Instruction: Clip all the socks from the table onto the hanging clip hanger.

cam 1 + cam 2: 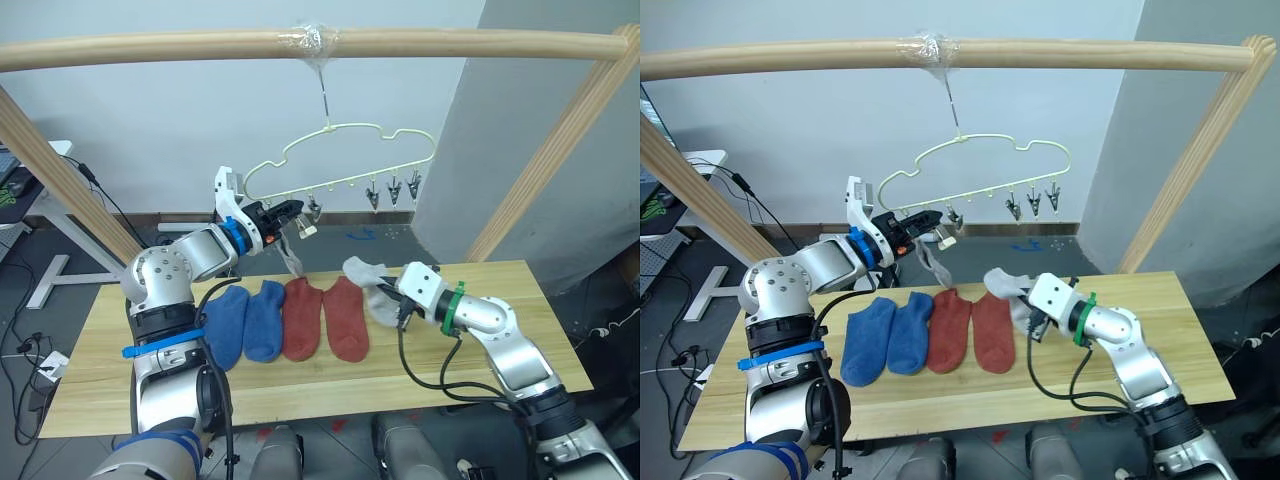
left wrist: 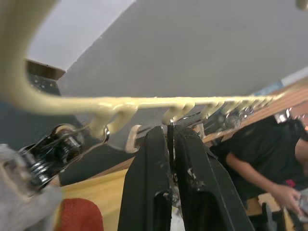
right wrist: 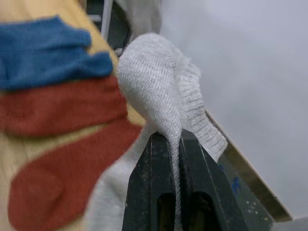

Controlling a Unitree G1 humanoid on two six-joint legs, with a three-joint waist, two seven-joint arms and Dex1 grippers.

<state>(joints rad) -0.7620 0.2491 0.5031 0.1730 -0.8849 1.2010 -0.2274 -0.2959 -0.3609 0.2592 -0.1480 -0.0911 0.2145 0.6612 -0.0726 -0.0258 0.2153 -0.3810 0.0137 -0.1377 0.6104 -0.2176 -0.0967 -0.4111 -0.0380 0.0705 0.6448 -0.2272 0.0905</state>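
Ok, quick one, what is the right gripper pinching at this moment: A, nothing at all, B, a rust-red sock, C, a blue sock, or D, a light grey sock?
D: in the right wrist view the right gripper has both black fingers closed on a fold of the light grey sock, while the blue socks and the rust-red socks lie flat on the table.

Blue, rust-red, grey socks (image 1: 300,318); pale-yellow clip hanger (image 1: 340,152).
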